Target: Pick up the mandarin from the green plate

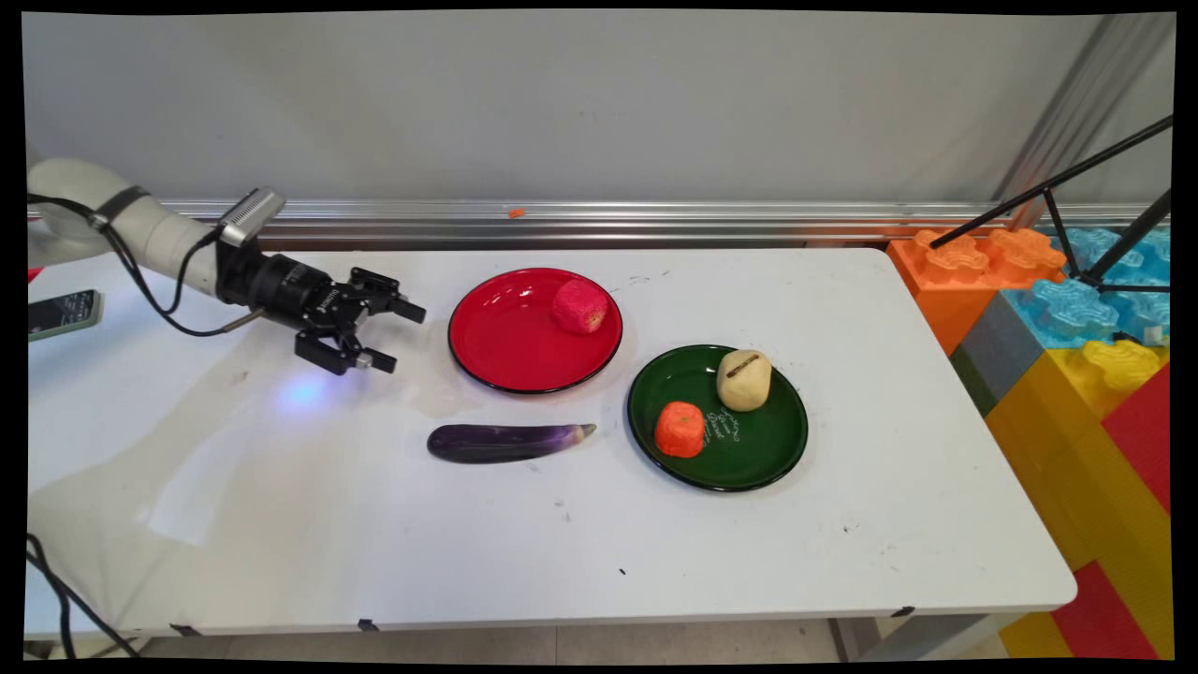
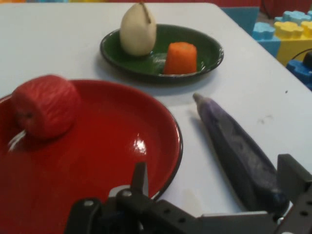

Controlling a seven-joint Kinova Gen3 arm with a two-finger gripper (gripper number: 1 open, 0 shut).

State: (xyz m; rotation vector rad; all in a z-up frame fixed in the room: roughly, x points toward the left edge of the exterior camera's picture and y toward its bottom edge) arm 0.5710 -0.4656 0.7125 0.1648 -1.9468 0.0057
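Note:
My gripper [image 1: 401, 335] hangs low over the table's left part, open and empty, pointing right toward the red plate [image 1: 505, 360]. A red apple-like fruit [image 1: 579, 306] lies at that plate's far right side. In the hand view the red plate [image 2: 117, 146] fills the left, with the red fruit [image 2: 45, 105] on it. A purple eggplant [image 1: 506, 442] lies on the table in front of the red plate; in the hand view the eggplant [image 2: 234, 146] runs along the right, near my right finger [image 2: 295, 183]. My gripper [image 2: 214, 195] touches nothing.
A green plate [image 1: 749, 459] right of the eggplant holds a beige potato-like piece [image 1: 744, 379] and an orange piece [image 1: 679, 429]. Big toy blocks [image 1: 1058, 318] stand off the table's right end. A phone-like device [image 1: 61, 312] lies at the far left. A metal rail runs along the wall.

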